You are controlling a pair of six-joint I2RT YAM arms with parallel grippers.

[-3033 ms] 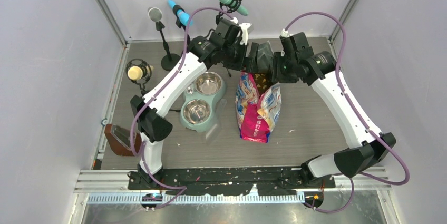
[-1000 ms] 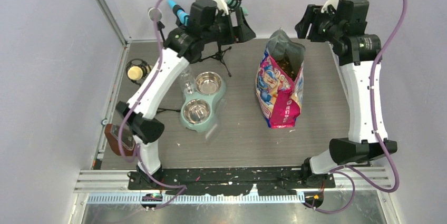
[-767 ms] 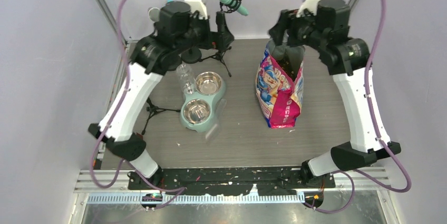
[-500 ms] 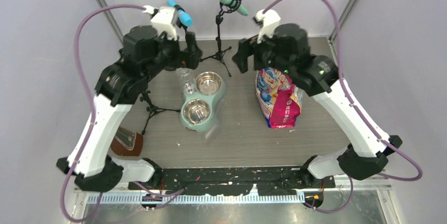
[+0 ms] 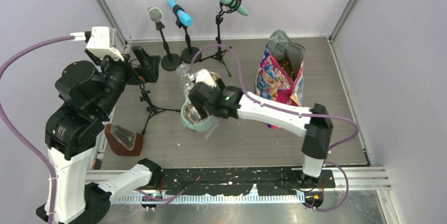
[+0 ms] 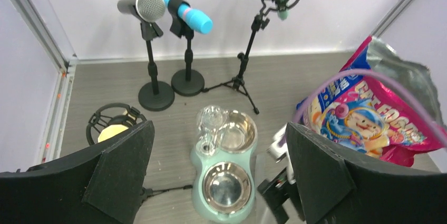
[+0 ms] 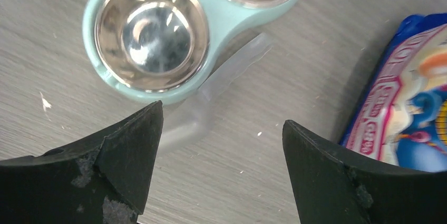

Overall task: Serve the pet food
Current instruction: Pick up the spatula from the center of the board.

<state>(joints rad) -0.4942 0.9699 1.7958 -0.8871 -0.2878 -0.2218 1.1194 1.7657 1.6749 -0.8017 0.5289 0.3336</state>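
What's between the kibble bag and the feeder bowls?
On the table, only the clear scoop, lying beside the feeder on the bag side. The kibble is in the upright open bag. Above, the right arm spans the gap, right gripper open over the scoop.

Left arm rears up tall on the left side, left gripper held high and tipped forward, jaws spread wide, empty. Right arm bends sharply at the elbow and stretches low toward the left, right gripper pointing down, jaws wide apart, empty too.
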